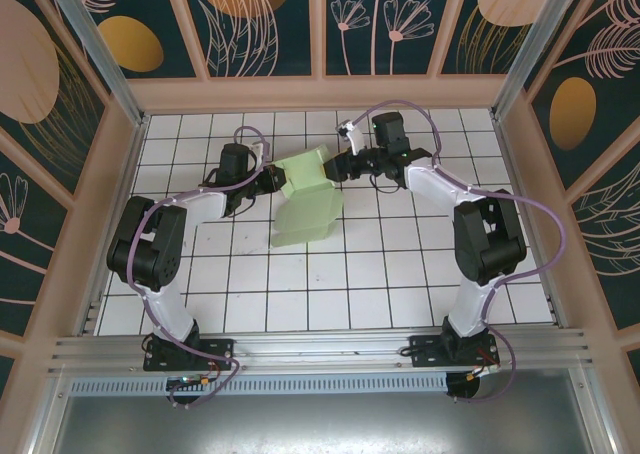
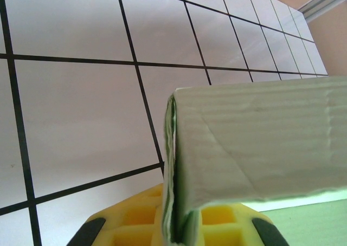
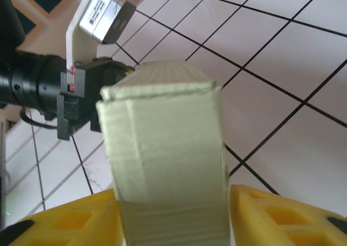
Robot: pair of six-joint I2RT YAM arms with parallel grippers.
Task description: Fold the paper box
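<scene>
Pale-green thin card, the paper box sits part-folded over the far-middle tiles of the table, between both arms; left gripper is clamped on a doubled edge at its left side; right gripper straddles the folded end on the right, yellow pads right against its sides, can't tell if it actually bites. Likely light, floppy, easily creased or crushed; best held at doubled folds beside score lines, not mid-panel; gentle squeeze.
</scene>
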